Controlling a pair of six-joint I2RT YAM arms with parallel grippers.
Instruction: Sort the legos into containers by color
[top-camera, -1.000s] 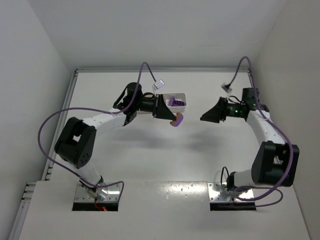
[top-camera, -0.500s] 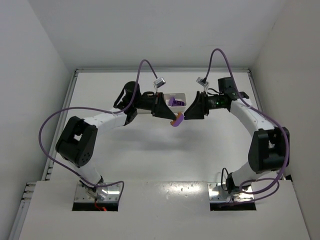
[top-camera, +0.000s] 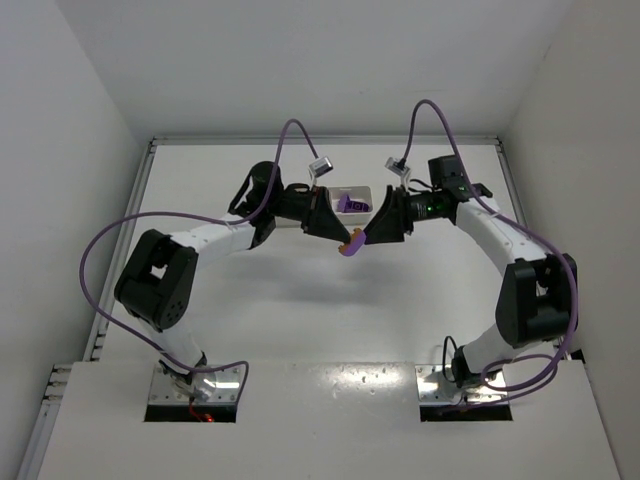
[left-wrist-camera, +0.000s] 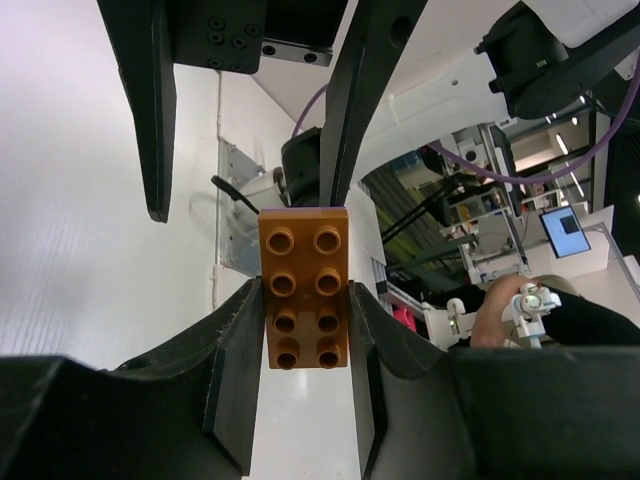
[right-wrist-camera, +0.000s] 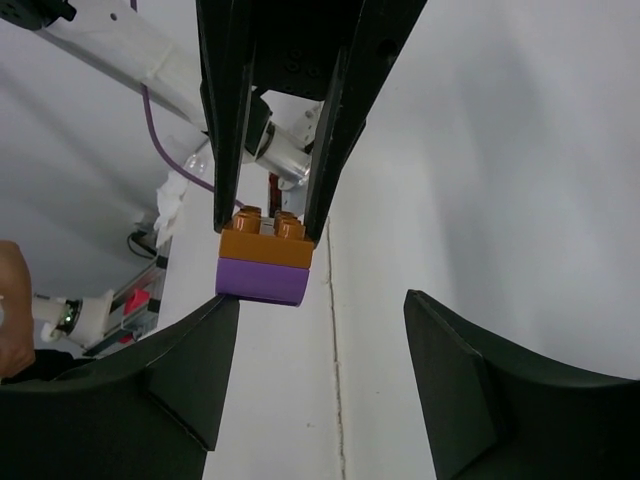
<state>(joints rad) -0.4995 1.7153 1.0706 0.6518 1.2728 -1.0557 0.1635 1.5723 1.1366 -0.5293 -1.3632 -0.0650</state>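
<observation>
Between my left fingers (left-wrist-camera: 232, 380) sits an orange brick (left-wrist-camera: 304, 290), pinched tight, with a purple brick (right-wrist-camera: 262, 281) stuck beneath it. I hold the pair in the air above the surface (top-camera: 300, 320), just near of the white tray (top-camera: 364, 189). My right fingers (right-wrist-camera: 170, 380) stand spread either side of the pair; touching or not, I cannot tell.

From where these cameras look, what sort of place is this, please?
Probably a robotics lab test cell: white walls box in a white table with the left arm and right arm bolted to it, and past the left fingers holding an orange lego, a monitor and metal frames show.
</observation>
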